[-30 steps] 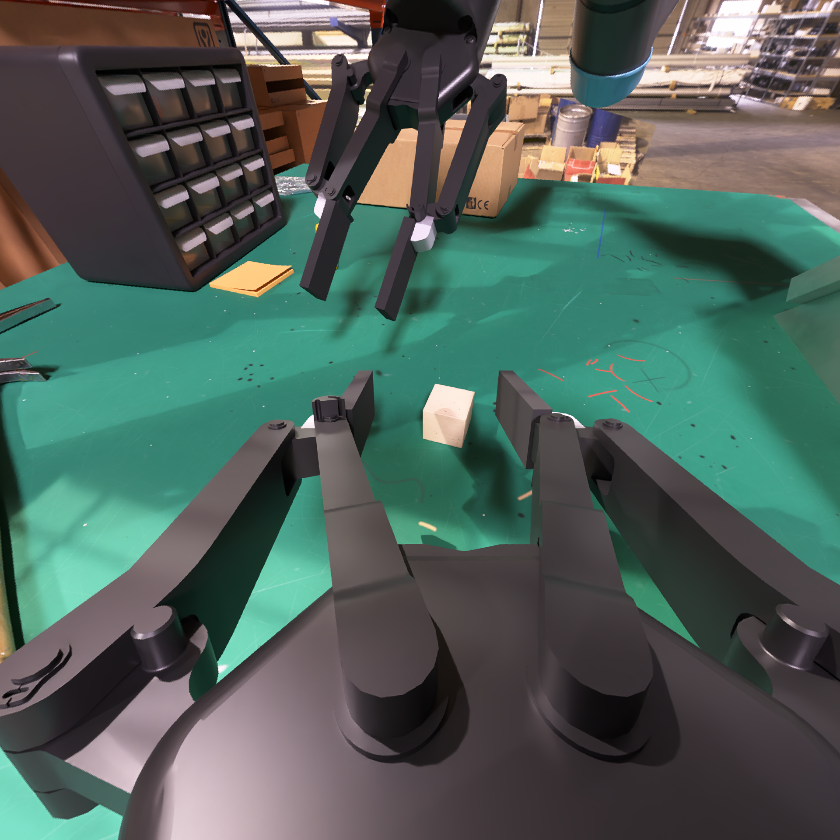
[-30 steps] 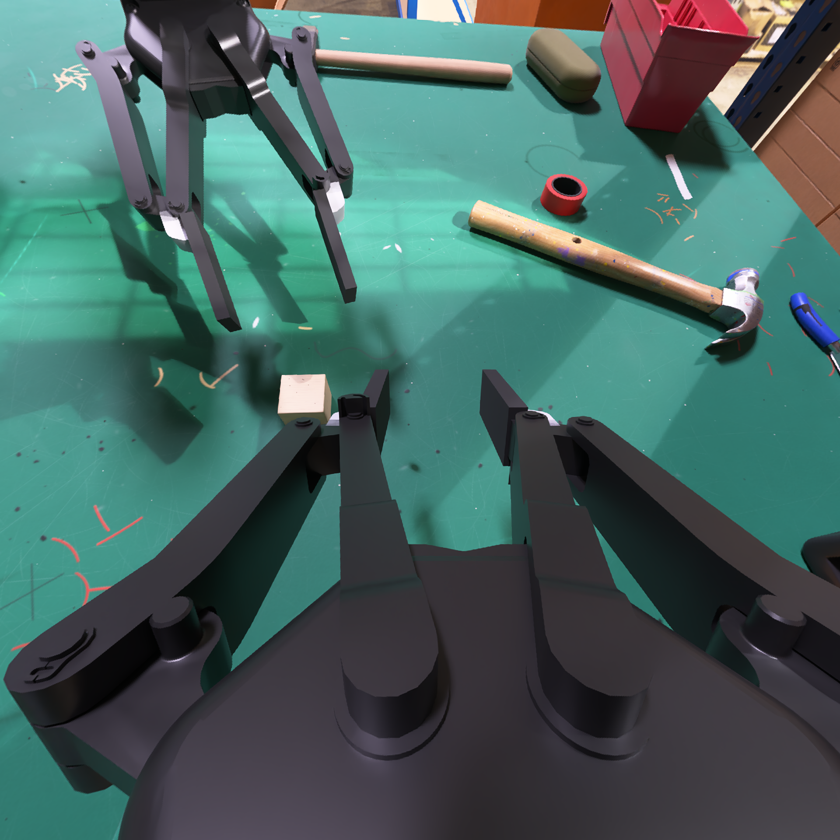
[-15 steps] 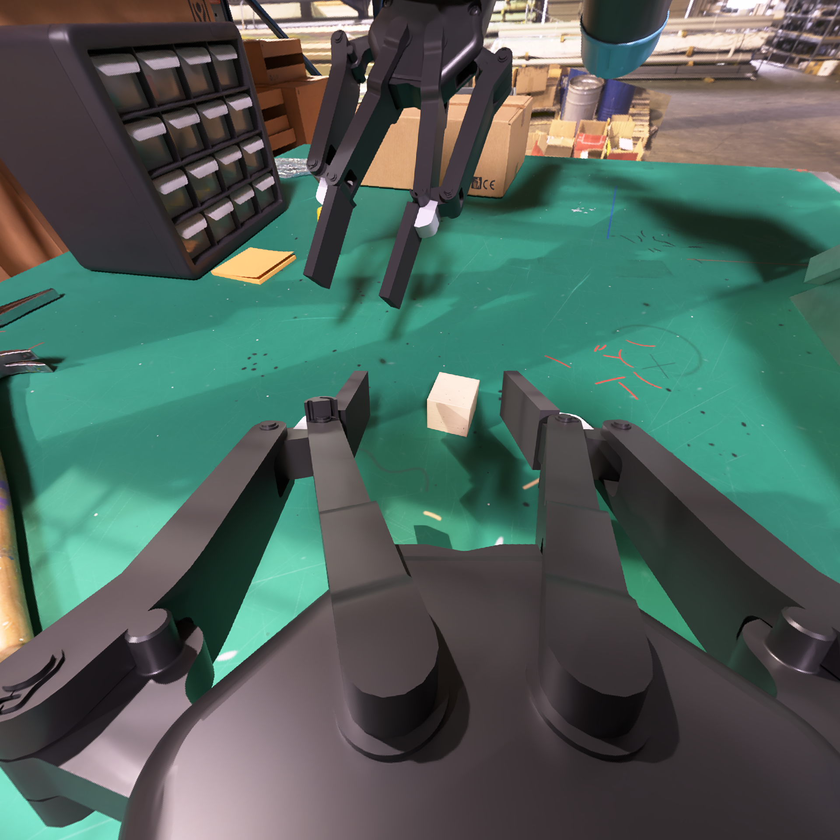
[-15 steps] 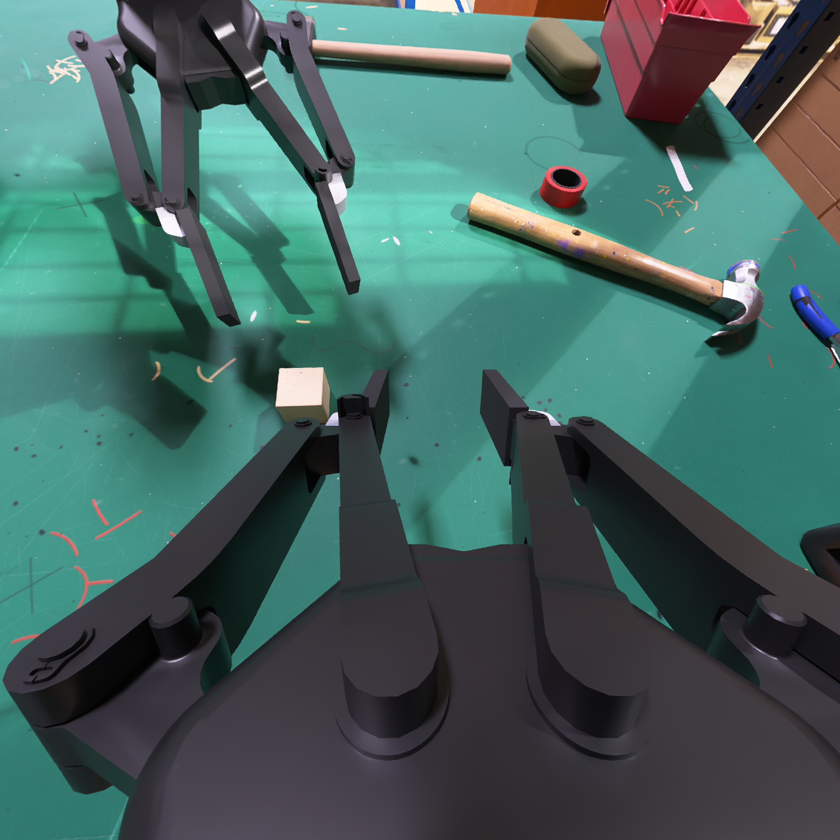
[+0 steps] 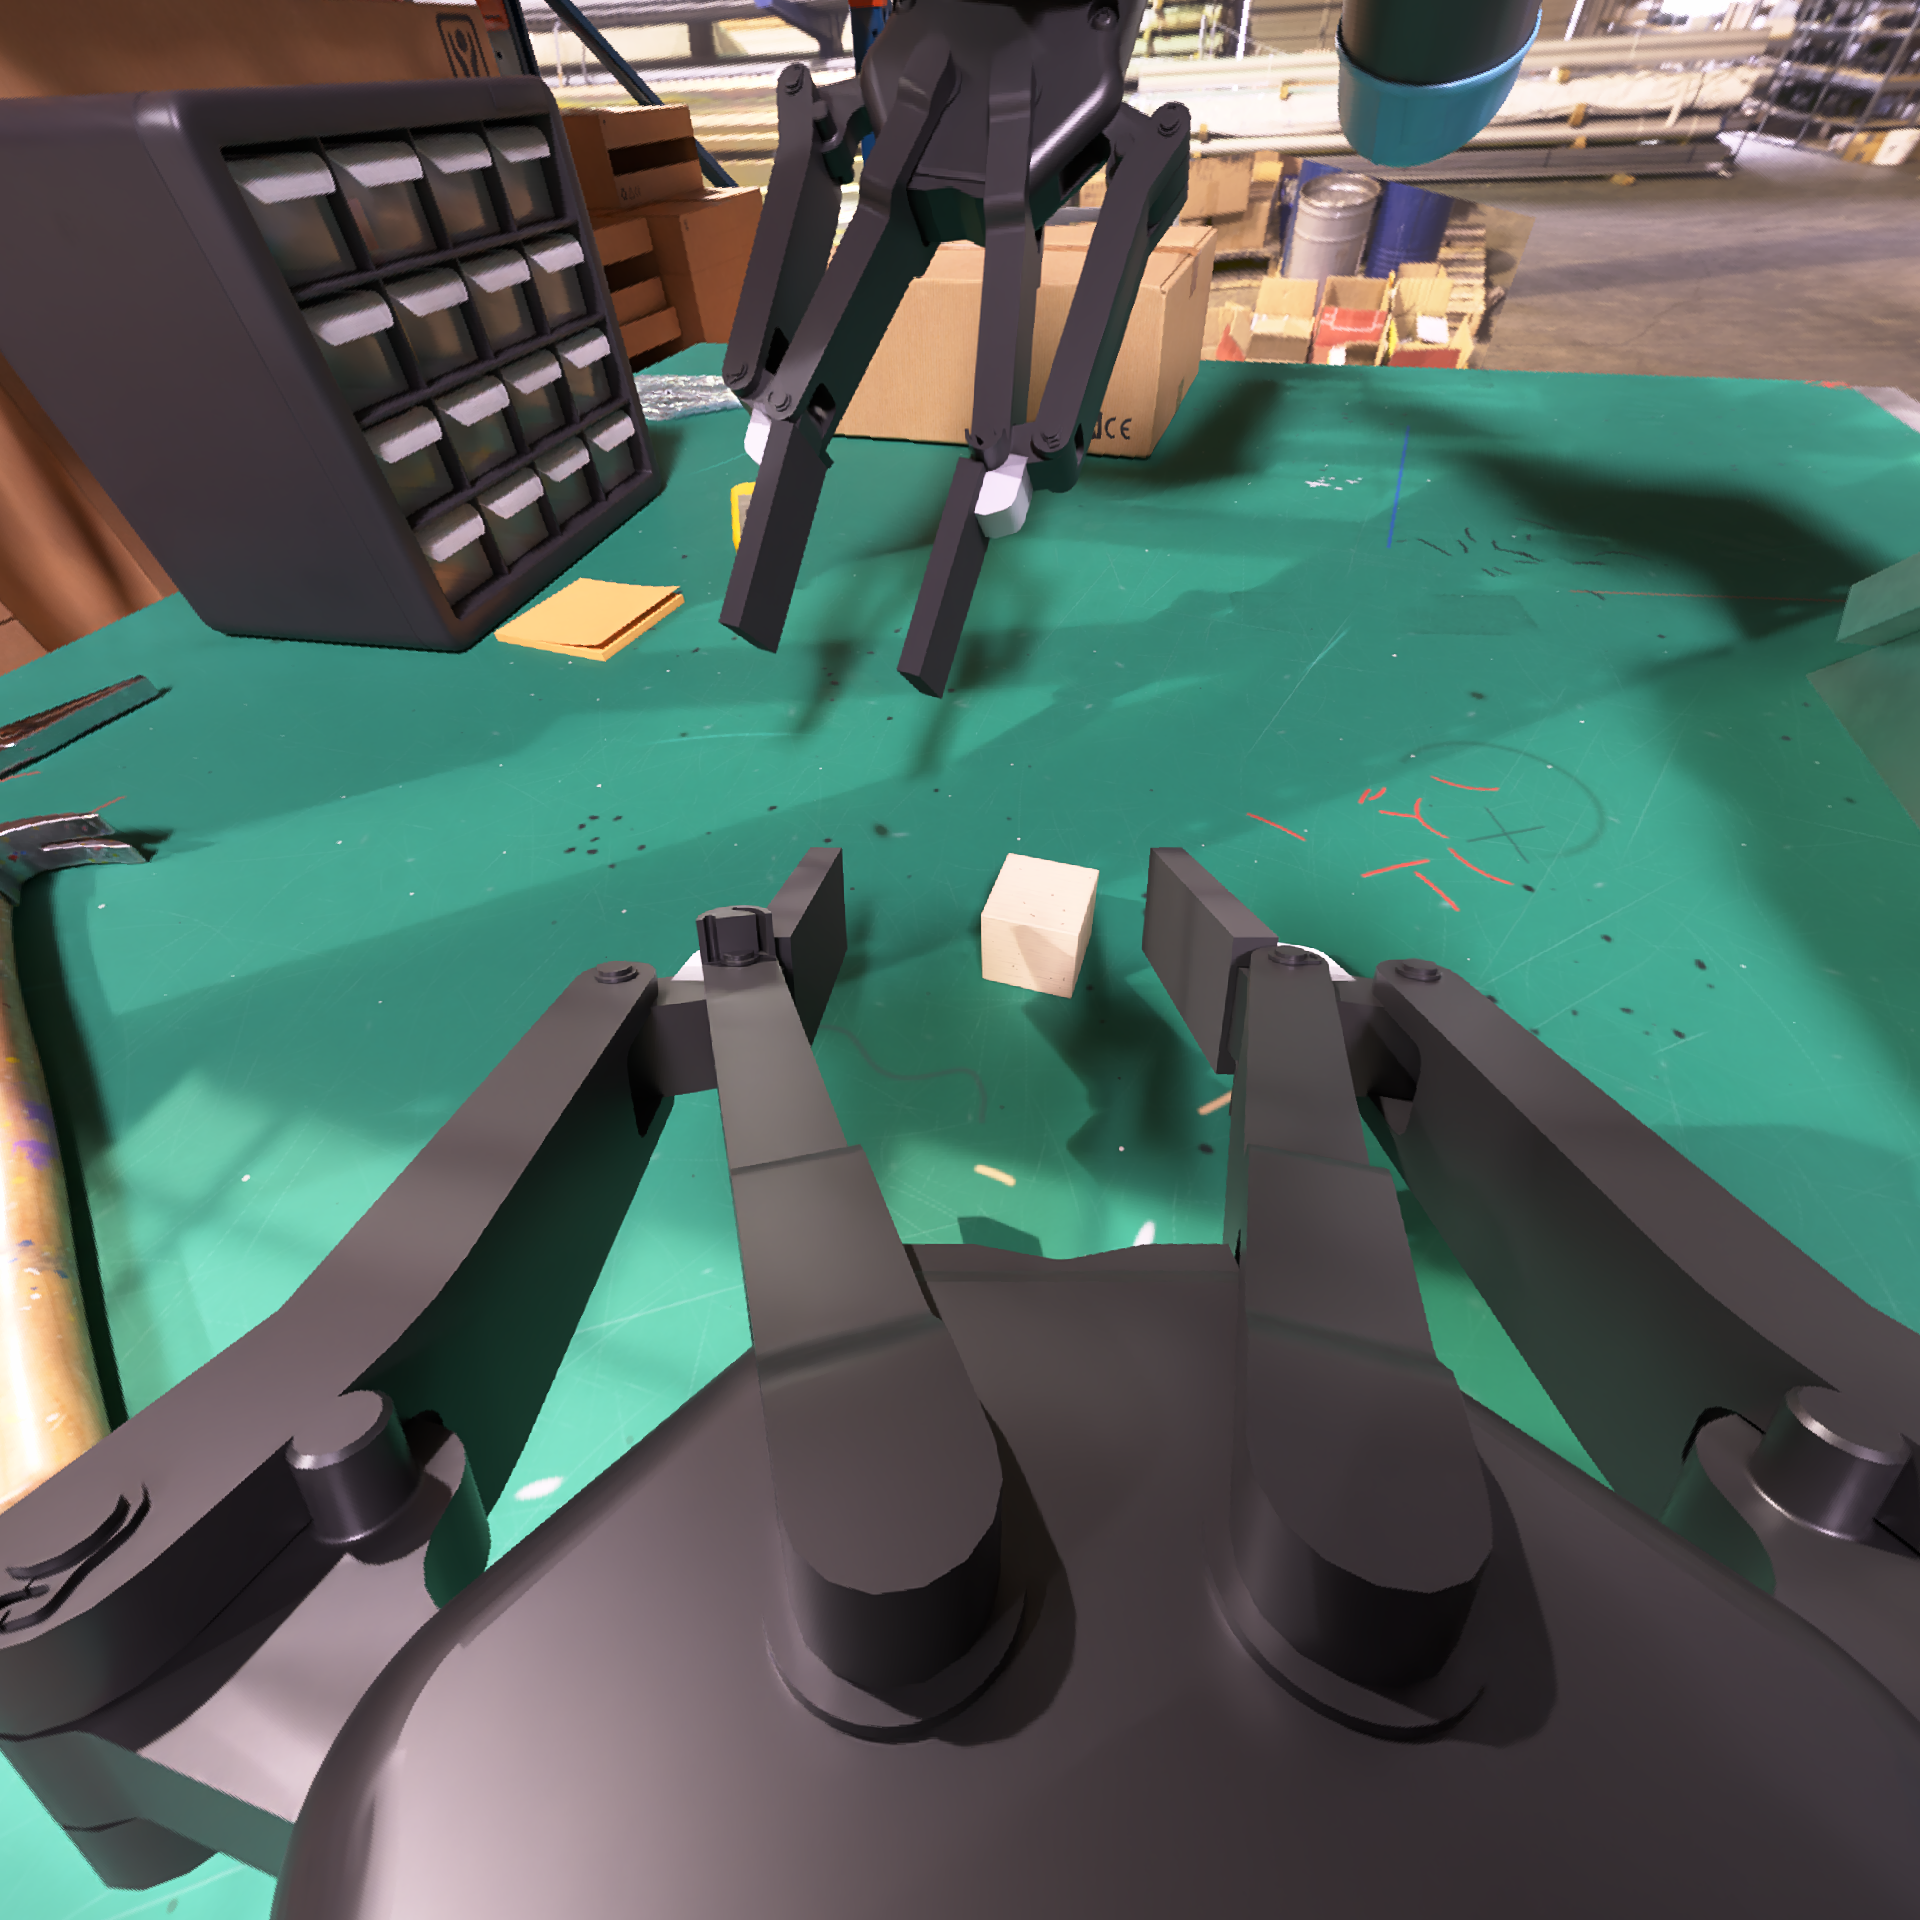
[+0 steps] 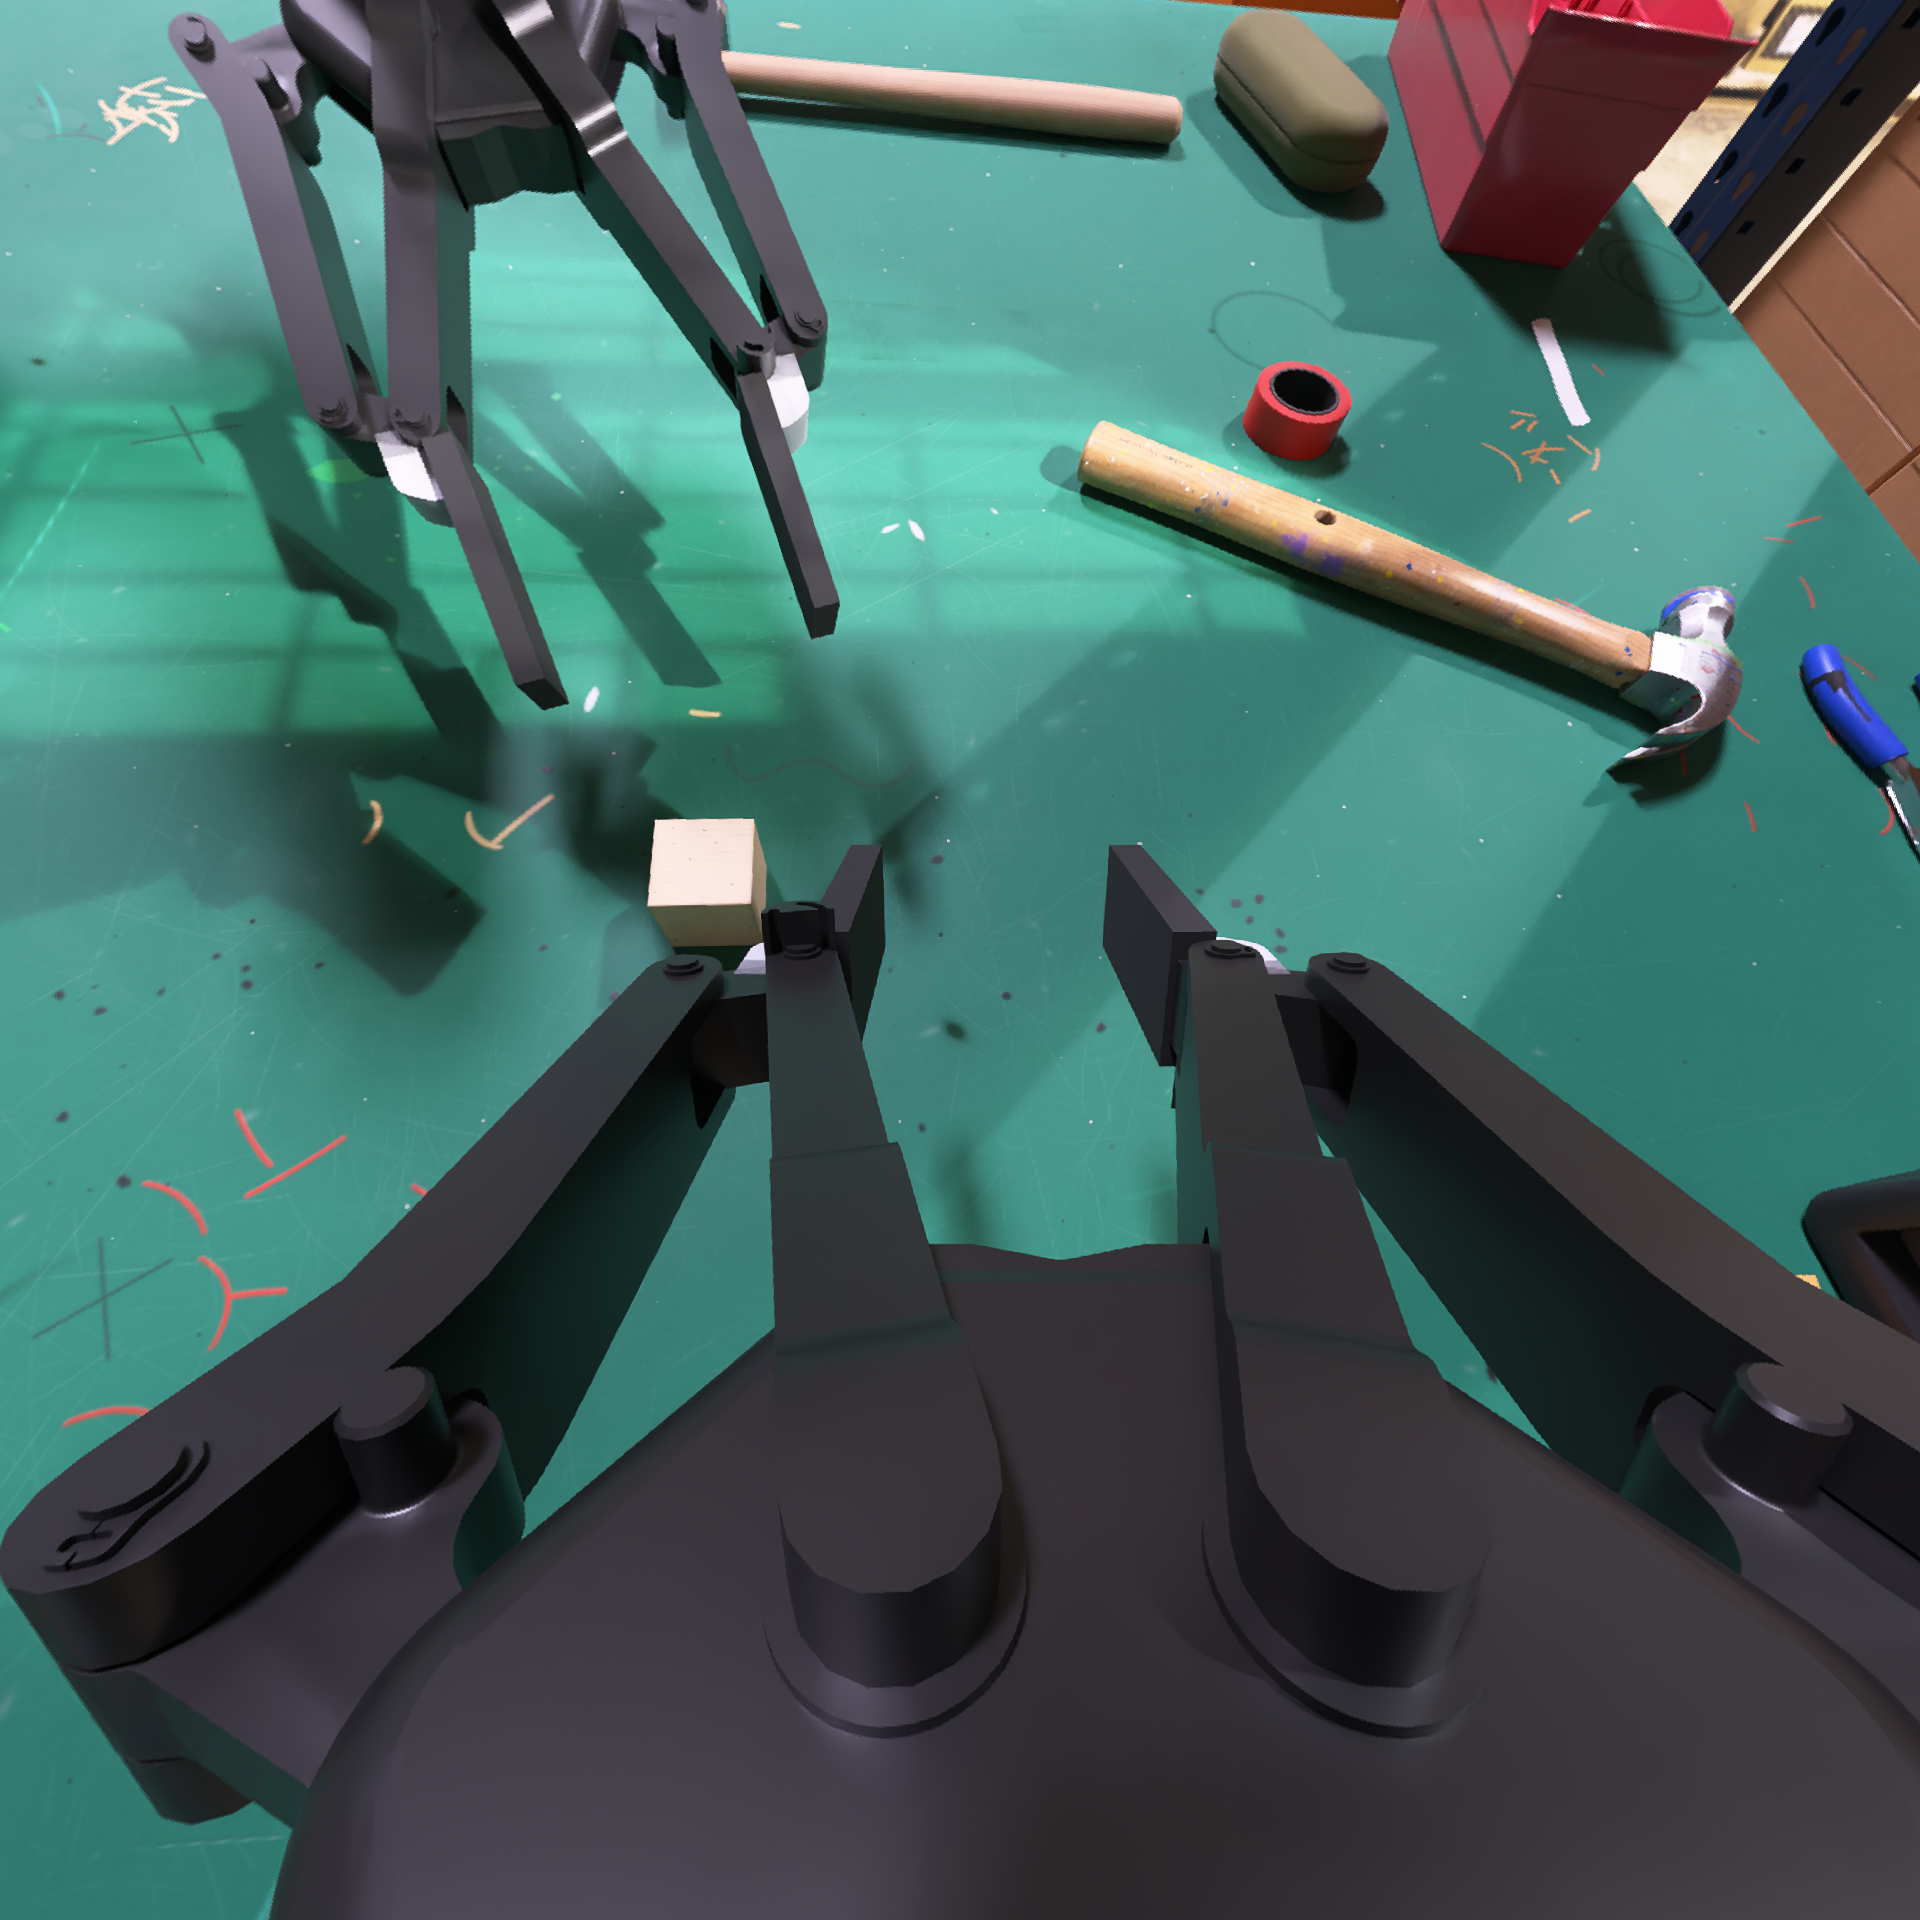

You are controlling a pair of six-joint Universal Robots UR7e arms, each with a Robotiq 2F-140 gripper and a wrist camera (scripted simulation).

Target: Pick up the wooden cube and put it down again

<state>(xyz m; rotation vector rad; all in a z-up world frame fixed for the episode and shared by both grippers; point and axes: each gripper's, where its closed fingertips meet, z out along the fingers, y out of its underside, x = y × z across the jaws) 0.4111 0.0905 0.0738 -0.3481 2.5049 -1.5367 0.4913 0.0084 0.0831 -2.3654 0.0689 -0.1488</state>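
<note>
The pale wooden cube (image 5: 1039,923) rests on the green mat. In the left wrist view it appears between the spread fingers of my left gripper (image 5: 997,914), which is open and empty. The right wrist view shows the left gripper (image 6: 681,660) hovering above the mat, just beyond the cube (image 6: 707,878). My right gripper (image 6: 997,894) is open and empty, with the cube just outside its left finger. In the left wrist view the right gripper (image 5: 836,655) hangs above the mat beyond the cube.
A hammer (image 6: 1403,571), a red tape roll (image 6: 1297,407), a wooden dowel (image 6: 951,96), an olive case (image 6: 1299,99), a red bin (image 6: 1538,125) and a blue-handled tool (image 6: 1855,717) lie nearby. A dark drawer cabinet (image 5: 312,343), an orange notepad (image 5: 590,618) and a cardboard box (image 5: 1039,343) stand behind.
Both wrist views have shifted slightly, and the cube sits a little higher in each. The left gripper has drifted a little away from the right wrist camera. The cube stays on the mat; both grippers stay open.
</note>
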